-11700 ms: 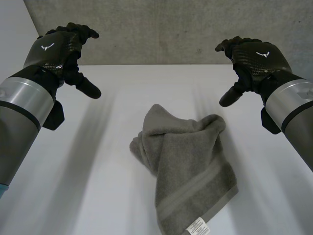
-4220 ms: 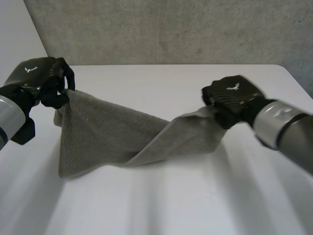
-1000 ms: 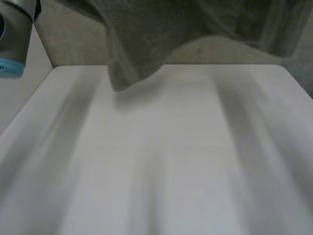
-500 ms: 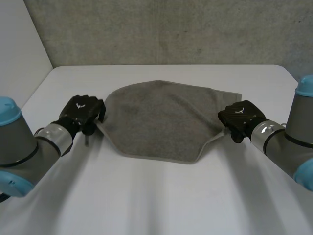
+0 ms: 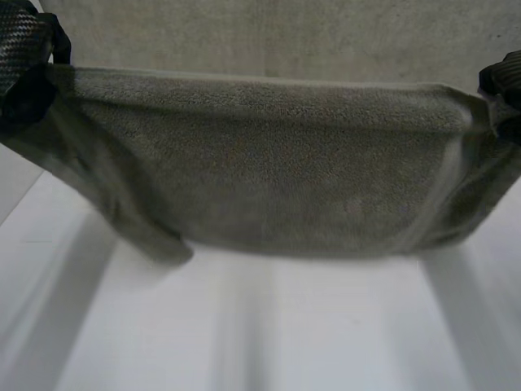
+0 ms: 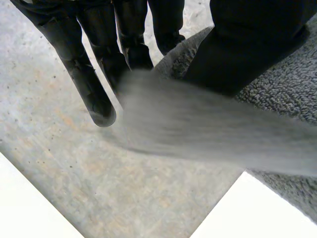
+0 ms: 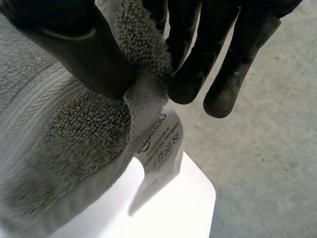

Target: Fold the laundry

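You have the grey towel [image 5: 260, 171] stretched wide between both hands, hanging over the white table [image 5: 260, 342]. Your left hand [image 5: 20, 57] is clamped on one upper corner, cloth pinched between thumb and fingers. Your right hand [image 5: 506, 81] grips the opposite upper corner the same way, with the care label [image 7: 161, 144] dangling just below its thumb. The towel's body hangs beneath both hands.

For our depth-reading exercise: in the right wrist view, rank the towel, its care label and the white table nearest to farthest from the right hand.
1. towel: pinched in the right hand.
2. care label: hanging off the towel's corner, by the fingertips.
3. table: its corner, beyond the label.
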